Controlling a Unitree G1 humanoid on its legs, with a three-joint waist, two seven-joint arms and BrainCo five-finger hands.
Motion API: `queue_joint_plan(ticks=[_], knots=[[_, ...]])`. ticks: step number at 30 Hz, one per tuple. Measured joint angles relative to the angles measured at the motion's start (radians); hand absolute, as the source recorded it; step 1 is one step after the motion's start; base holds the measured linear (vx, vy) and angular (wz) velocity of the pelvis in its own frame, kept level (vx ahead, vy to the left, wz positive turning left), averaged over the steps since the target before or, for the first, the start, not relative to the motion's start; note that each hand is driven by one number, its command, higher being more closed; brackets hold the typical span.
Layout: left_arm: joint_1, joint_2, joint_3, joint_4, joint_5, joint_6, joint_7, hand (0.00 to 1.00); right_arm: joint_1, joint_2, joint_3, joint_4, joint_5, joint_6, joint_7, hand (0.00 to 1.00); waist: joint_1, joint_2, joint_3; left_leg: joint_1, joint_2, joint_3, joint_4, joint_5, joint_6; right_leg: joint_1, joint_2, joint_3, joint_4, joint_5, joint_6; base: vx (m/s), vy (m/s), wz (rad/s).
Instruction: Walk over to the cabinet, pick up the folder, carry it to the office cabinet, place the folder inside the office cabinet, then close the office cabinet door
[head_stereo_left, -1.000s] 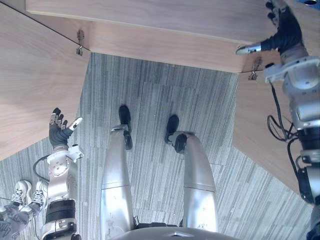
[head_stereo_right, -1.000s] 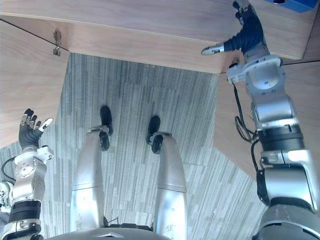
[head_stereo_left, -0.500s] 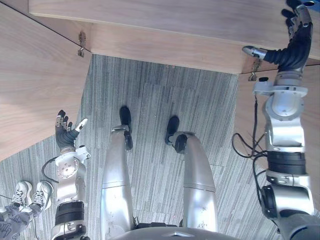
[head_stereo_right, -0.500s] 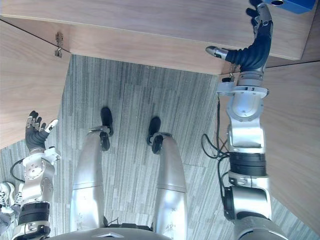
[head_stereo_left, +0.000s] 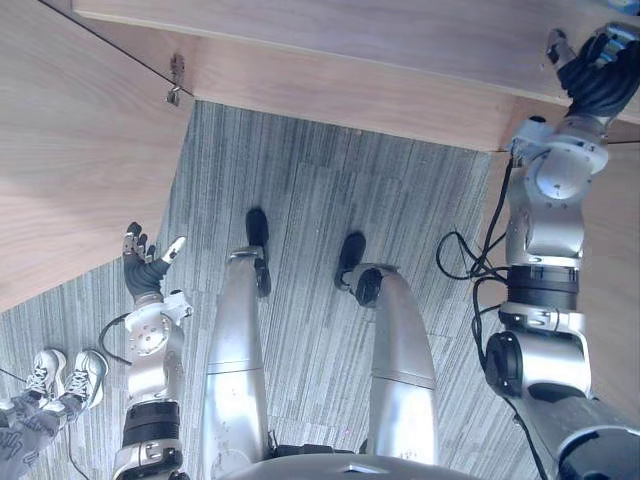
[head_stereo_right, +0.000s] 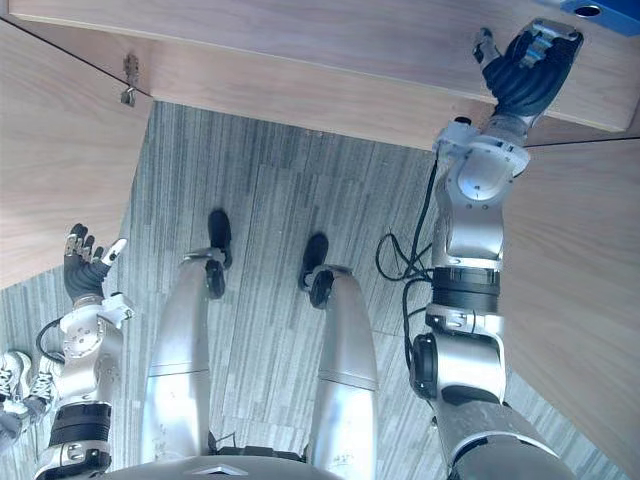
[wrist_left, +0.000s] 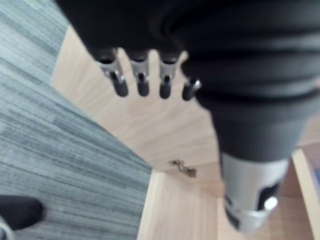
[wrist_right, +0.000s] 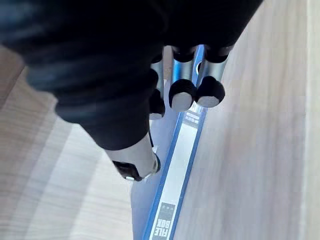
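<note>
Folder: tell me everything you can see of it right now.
The folder is blue and looks rigid. Its narrow spine carries a long white label strip framed in blue. It sits on the light wood cabinet, spine facing the right hand. The hand's fingers are curled, right over one end of the spine; whether they touch it cannot be told. In the right eye view its blue corner shows at the top edge, beyond the hand.

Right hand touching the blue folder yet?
Cannot tell. In the right wrist view, fingertips of the right hand overlap the blue folder, but neither contact nor a gap shows plainly.
</note>
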Motion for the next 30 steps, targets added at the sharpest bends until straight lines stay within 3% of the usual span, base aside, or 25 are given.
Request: queue_joint_plan(ticks=[4, 13, 21, 30], knots=[[0.000, 0.000, -0.009, 0.003, 0.000, -0.008, 0.001, 0.00, -0.059, -0.039, 0.014, 0.061, 0.010, -0.002, -0.001, 1.00, 0.005, 0.001, 0.037, -0.004, -0.001, 0.000, 0.001, 0.001, 0.001, -0.003, -0.004, -0.002, 0.002, -0.001, 0.000, 0.00, 0.006, 0.01], [-0.008, 0.002, -0.038, 0.048, 0.000, -0.012, 0.017, 0.00, -0.209, -0.179, 0.137, 0.262, -0.032, 0.035, 0.035, 1.00, 0.004, 0.001, 0.040, -0.031, -0.002, 0.000, 0.002, 0.004, 0.006, -0.028, -0.008, -0.006, 0.005, 0.005, -0.010, 0.00, 0.003, 0.00], [-0.060, 0.008, -0.037, 0.116, -0.003, -0.013, 0.019, 0.00, -0.358, -0.247, 0.191, 0.428, -0.071, 0.051, 0.070, 1.00, 0.002, 0.001, 0.040, -0.050, -0.001, -0.001, 0.004, 0.005, 0.007, -0.043, -0.008, -0.010, 0.001, 0.002, -0.004, 0.00, 0.004, 0.00], [-0.144, 0.030, -0.032, 0.180, -0.023, -0.010, 0.021, 0.00, -0.503, -0.257, 0.287, 0.576, -0.110, 0.078, 0.072, 1.00, -0.021, 0.001, 0.040, -0.058, 0.001, -0.002, -0.003, 0.010, 0.012, -0.047, -0.005, -0.013, -0.015, 0.013, -0.004, 0.00, 0.013, -0.01]])
